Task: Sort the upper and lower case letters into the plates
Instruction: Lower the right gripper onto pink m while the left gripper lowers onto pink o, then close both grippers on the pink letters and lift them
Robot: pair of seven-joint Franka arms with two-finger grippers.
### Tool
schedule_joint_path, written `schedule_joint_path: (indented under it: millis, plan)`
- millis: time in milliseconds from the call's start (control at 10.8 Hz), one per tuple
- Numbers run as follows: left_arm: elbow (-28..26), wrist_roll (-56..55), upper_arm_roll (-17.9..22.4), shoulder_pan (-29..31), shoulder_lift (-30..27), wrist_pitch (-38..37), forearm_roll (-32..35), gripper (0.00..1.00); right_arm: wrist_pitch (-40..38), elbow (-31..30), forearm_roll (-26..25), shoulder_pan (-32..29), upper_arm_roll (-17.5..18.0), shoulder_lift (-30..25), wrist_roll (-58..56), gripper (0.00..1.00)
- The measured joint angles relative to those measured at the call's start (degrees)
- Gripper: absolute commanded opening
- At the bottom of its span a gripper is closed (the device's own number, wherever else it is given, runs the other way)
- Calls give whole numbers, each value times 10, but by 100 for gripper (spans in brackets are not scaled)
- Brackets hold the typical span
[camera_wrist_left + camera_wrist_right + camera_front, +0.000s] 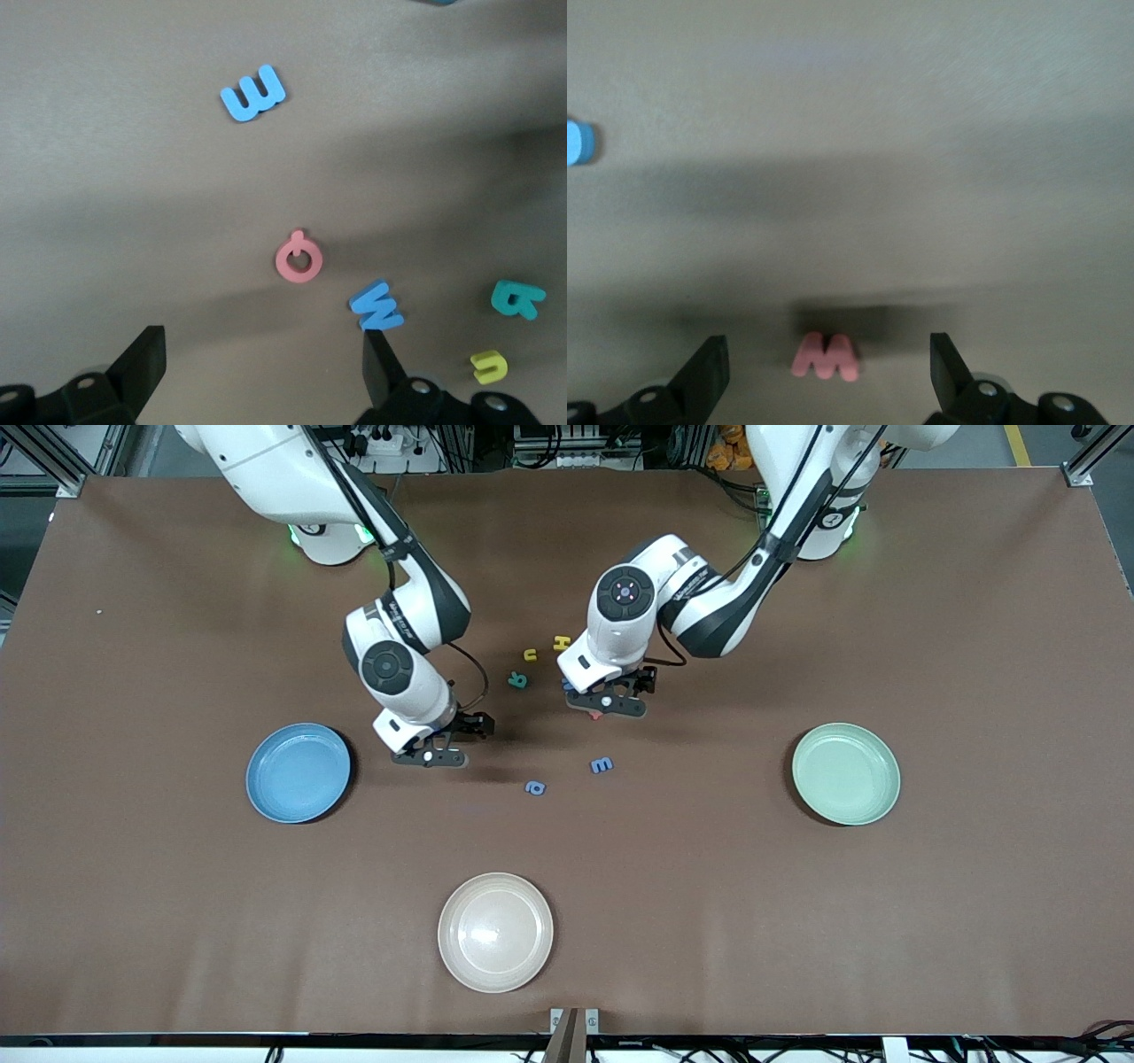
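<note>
Left pincer (607,710) wide open, empty, over pink round letter (299,260), right pincer (431,757) wide open, empty, over pink M (825,357), blue plate (299,772) and green plate (846,773) well apart toward worktop (974,886) ends.

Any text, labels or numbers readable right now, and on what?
"H": yellow foam H, on the table.
"u": yellow foam u, beside it.
"M": pink foam M, on the table under the open right gripper.
"W": blue foam W, by the open left gripper.
Teal foam letter: shape unclear.
Arm markings: too small to read.
</note>
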Motion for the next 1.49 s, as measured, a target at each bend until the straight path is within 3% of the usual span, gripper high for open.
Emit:
schedule_joint_path:
  millis: [372,930,1488]
  plan:
    - [4,-62,0,-15,38,36,56,86,1,0,1,3,3,18,17,100]
    - [21,-81,0,-16,85,85,57,74,11,0,1,4,6,33,21,100]
    - [22,-88,0,-19,102,97,63,70,10,-1,1,12,8,34,44,100]
